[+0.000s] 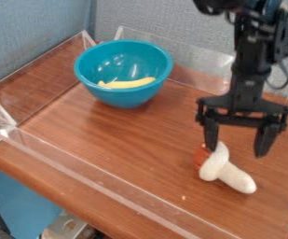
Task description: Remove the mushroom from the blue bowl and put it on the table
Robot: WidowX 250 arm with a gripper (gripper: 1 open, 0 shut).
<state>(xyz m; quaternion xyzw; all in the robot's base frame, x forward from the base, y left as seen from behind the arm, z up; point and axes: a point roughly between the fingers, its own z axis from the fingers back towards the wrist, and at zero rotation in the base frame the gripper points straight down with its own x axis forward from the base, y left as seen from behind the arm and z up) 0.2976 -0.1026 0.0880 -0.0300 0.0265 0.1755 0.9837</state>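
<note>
The mushroom (226,172) lies on its side on the table (121,140) at the right, cream stem toward the front, and only a sliver of its reddish cap shows. Just above and behind it my gripper (240,140) points straight down, open, with nothing between its fingers. Its left fingertip (212,142) stands in front of the cap and hides part of it; I cannot tell whether they touch. The blue bowl (122,58) stands at the back left, well apart from the gripper.
A yellow banana-like piece (126,83) lies inside the bowl. Low clear acrylic walls (59,140) edge the table at the front, the left and the back. The arm (258,42) rises from the gripper at the top right.
</note>
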